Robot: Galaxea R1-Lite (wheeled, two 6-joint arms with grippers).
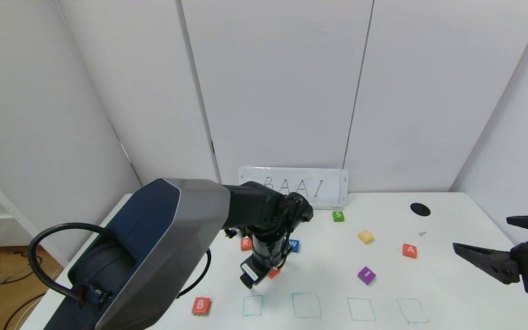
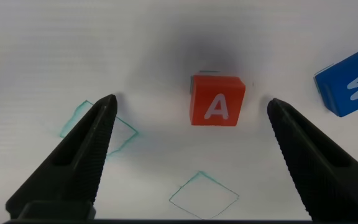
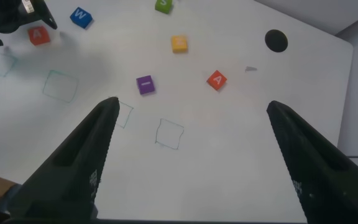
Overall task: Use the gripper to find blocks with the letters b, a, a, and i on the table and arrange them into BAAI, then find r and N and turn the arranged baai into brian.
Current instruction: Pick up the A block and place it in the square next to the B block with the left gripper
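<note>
Orange-red A block [image 2: 217, 100] sits on the white table [image 1: 447, 284], directly under the left gripper [image 2: 191, 155], w/ fingers spread wide on either side & nothing grasped. Best approach, I'd judge: drop straight down, keep the cube centred btwn the tips, square to its faces, then close; the blue W block [image 2: 352, 83] nearby shouldn't get nudged. B block [image 1: 201, 305] rests just left of the first teal square [image 1: 252, 305]; all four squares hold nothing. 2nd A [image 1: 409, 250] & purple block [image 1: 366, 275] lie to the right, R [image 1: 245, 243] behind the arm. Right gripper [image 1: 481, 243] hovers at the table's right edge, fingers apart, empty. No containers present.
</note>
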